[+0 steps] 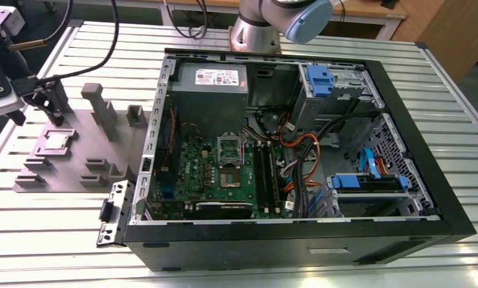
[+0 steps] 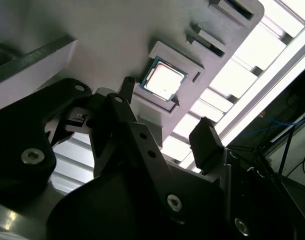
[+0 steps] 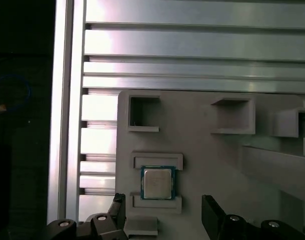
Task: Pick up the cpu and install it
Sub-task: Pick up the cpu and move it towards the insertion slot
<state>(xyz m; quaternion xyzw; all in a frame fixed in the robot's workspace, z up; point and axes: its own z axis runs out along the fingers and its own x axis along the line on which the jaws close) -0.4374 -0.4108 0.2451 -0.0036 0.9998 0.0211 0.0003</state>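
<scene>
A: Where is the chip [image 3: 157, 183]?
B: Flat in its square pocket on the grey tray [image 3: 202, 150], metal face up, edges parallel to the tray's. Square, so no long side.
A: And the tool [image 3: 162, 200]?
B: Spread wide, holding nothing, above the tray near the chip.

glare bleaches table slats [image 2: 245, 52] in the second wrist view.

My workbench in a robotics lab.
My arm's base [image 1: 255, 36] stands on a slotted aluminium table [image 1: 439, 78], which also carries an opened computer case [image 1: 263, 252] and a grey moulded parts fixture [image 1: 71, 180]; a wooden desk [image 1: 367, 10] sits behind.
</scene>
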